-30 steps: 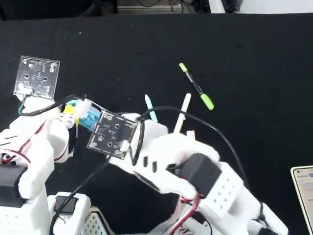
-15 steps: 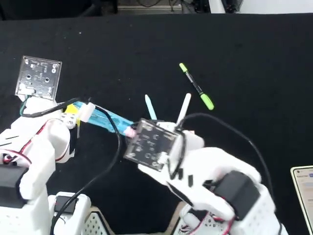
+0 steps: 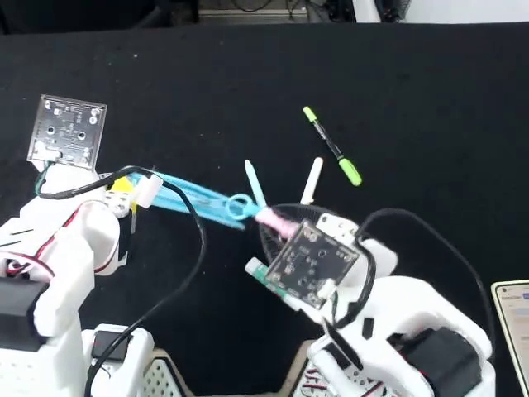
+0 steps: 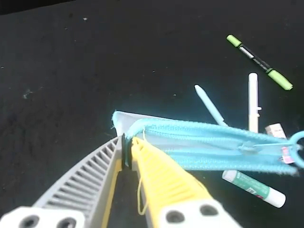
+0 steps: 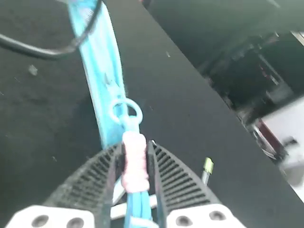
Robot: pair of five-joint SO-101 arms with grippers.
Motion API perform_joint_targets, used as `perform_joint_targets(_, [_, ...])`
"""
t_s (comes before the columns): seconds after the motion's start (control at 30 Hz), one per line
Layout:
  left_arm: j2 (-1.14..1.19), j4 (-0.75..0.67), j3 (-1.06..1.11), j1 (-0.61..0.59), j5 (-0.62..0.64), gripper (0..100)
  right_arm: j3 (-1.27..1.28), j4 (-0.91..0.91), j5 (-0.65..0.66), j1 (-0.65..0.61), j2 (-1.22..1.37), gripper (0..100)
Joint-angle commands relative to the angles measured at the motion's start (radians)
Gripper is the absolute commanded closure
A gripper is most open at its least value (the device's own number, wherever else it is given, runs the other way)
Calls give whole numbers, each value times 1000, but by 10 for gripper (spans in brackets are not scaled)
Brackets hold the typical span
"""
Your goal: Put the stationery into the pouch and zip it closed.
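A: Where to look for the pouch (image 3: 194,198)?
B: Left of centre, toward the near side of the table (image 3: 413,74). Stretched out as a thin blue band between the two arms.

A: Held how at the left end?
B: Pinched by the left gripper (image 4: 127,142), with jaws narrow and tight on the corner fabric.

A: And at the right end?
B: Clamped by the right gripper (image 5: 135,151), closed on the pink pull tab (image 5: 134,164), just behind the blue zipper ring (image 5: 125,111).

A: Zipped shut?
B: Cannot tell. Seen from the left wrist only as rows of blue teeth lying close together.

A: Loaded with stationery yet?
B: No, all of it out on the black cloth. Just beyond the ring, a light blue pen (image 3: 254,182) and a white pen (image 3: 312,180), near each other but apart. Farther off and to the right, a green highlighter (image 3: 331,145). Close by the pouch's right end, a white stick (image 4: 254,186) with a green band and a small pale block (image 4: 275,129).

A: Anything else around?
B: A phone (image 3: 512,318) at the near right edge.
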Motion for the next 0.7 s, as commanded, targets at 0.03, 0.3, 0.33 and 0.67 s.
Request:
perform_joint_targets(0.03, [21, -2, -8, -10, 11, 970, -54, -75, -60, 95, 82, 988])
perform_joint_targets(0.3, [104, 15, -38, -8, 8, 970, -237, -89, -75, 98, 294, 988])
perform_joint_targets(0.33, [143, 34, -56, -8, 6, 970, -257, -89, -75, 98, 314, 988])
perform_joint_targets(0.67, [377, 103, -189, -7, 5, 970, -308, 101, -77, -9, 326, 919])
